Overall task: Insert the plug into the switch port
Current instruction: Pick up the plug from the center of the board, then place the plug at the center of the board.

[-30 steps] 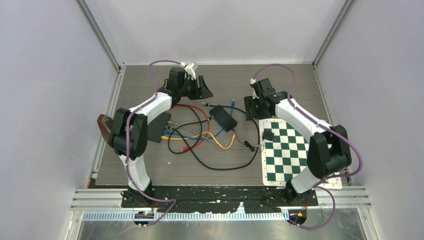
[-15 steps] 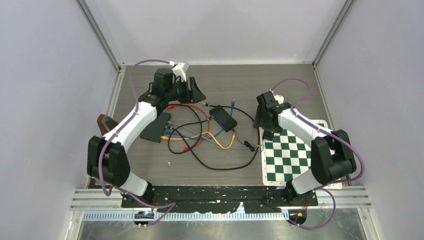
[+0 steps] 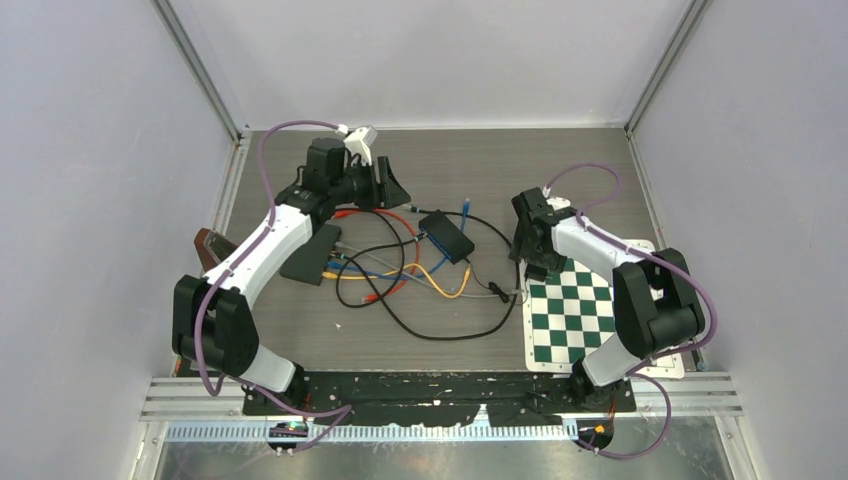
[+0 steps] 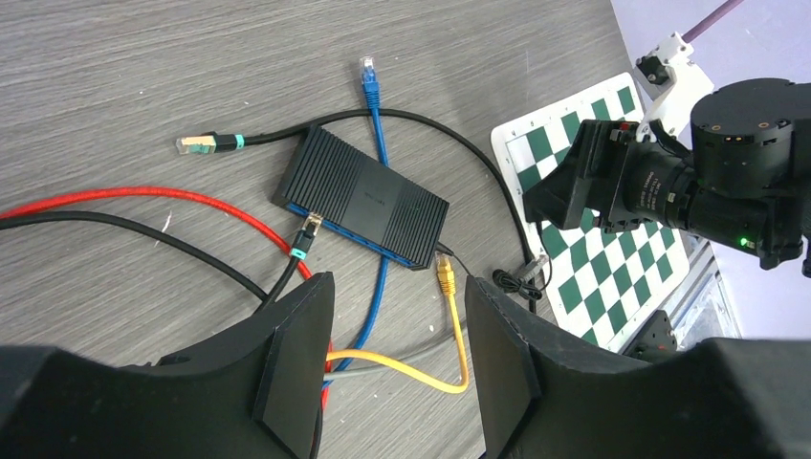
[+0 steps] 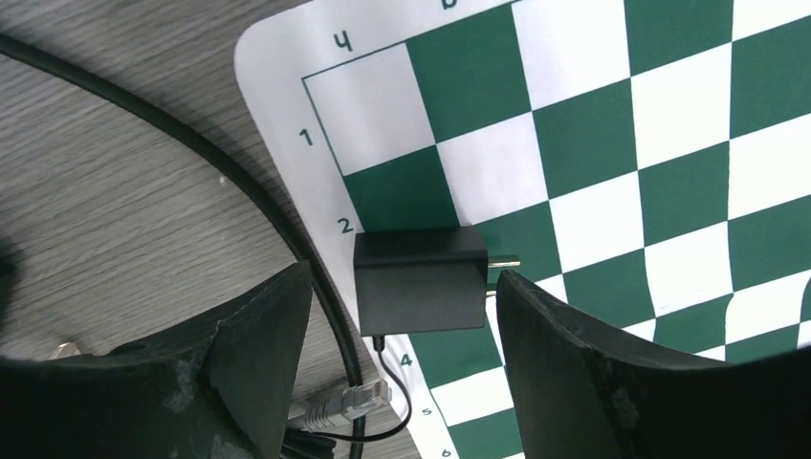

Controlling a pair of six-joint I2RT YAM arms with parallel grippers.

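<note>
The black network switch (image 3: pixel 446 235) lies mid-table and also shows in the left wrist view (image 4: pixel 361 196). Loose Ethernet plugs lie around it. The yellow plug (image 4: pixel 446 277) is near its right corner and the blue plug (image 4: pixel 369 72) is beyond it. A black-cable plug with a teal band (image 4: pixel 306 232) sits against its front face. My left gripper (image 3: pixel 390 186) is open and empty, hovering left of the switch (image 4: pixel 392 373). My right gripper (image 3: pixel 536 262) is open, its fingers either side of a black power adapter (image 5: pixel 421 279). A grey plug (image 5: pixel 346 405) lies just beside the adapter.
A green-and-white chessboard mat (image 3: pixel 580 312) lies at the right. A red cable (image 4: pixel 115 197), black cables and another teal-banded plug (image 4: pixel 199 144) sprawl to the left of the switch. A flat dark block (image 3: pixel 312 254) lies left of the cables. A brown object (image 3: pixel 207 252) sits at the table's left edge.
The left arm swung its elbow outward and the gripper shifted slightly left. The right gripper came down from the back onto the chessboard corner, over the power adapter.
</note>
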